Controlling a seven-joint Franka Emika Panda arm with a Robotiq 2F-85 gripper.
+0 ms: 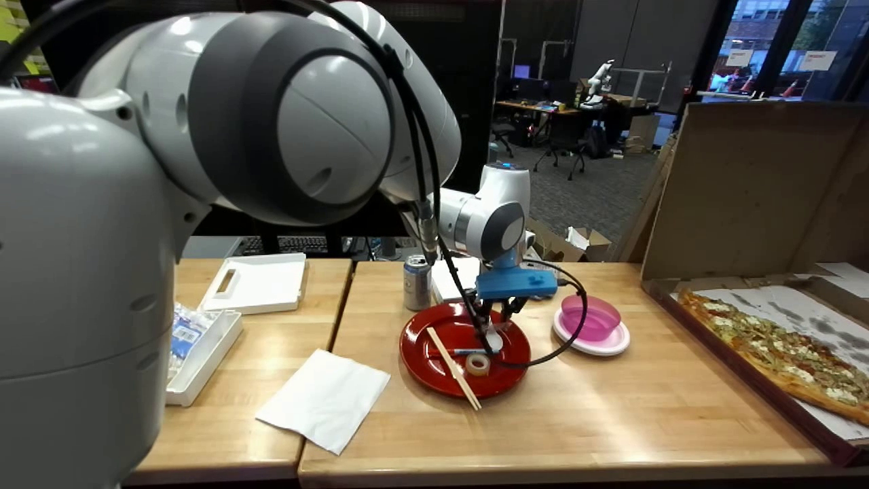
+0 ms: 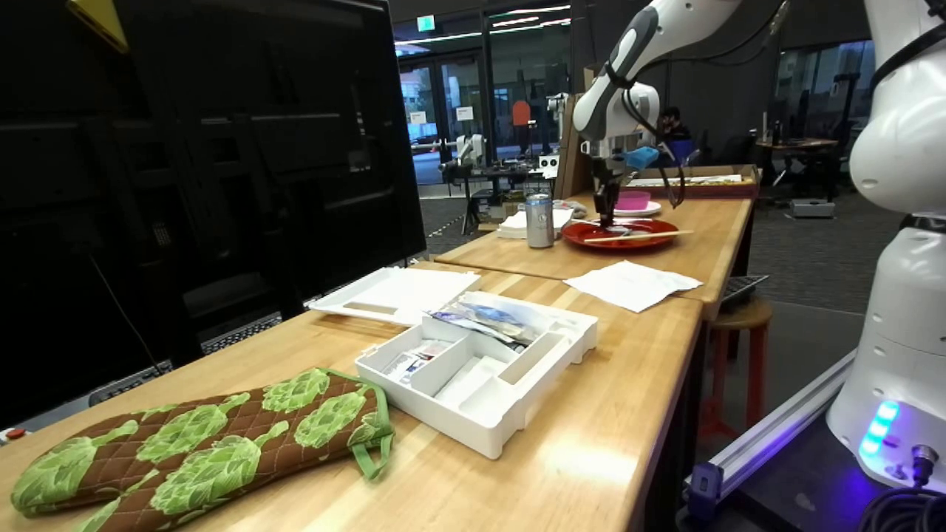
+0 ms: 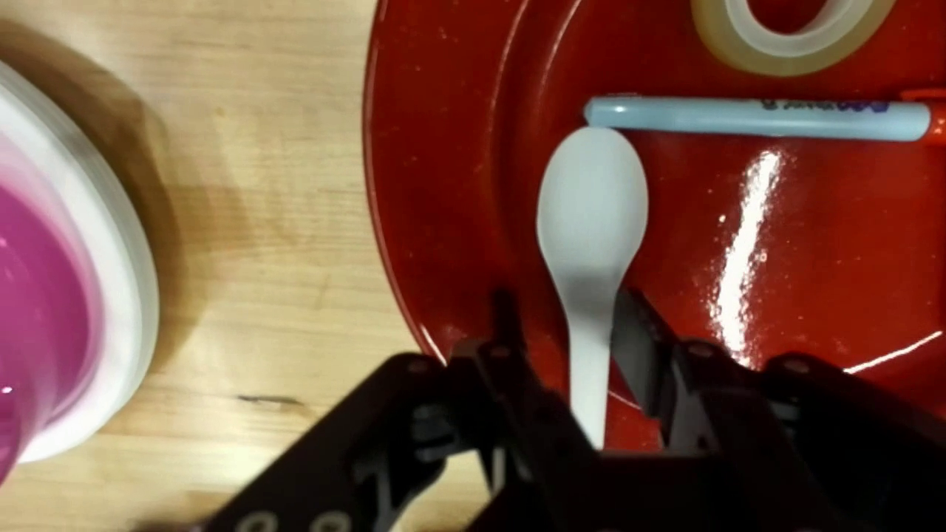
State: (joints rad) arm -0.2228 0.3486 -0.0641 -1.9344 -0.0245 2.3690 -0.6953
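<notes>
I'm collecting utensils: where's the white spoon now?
In the wrist view, right of centre, the spoon lies on the red plate, its bowl by the blue marker, handle between the jaws of the gripper.

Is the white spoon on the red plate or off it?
On: in the wrist view, the white spoon lies with its bowl inside the rim of the red plate.

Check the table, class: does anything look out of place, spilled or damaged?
Yes: a tape roll and a pen lie on the red plate with the spoon and chopsticks; stationery looks odd among tableware. The chopsticks also overhang the red plate's rim. No obvious spill or damage shows.
</notes>
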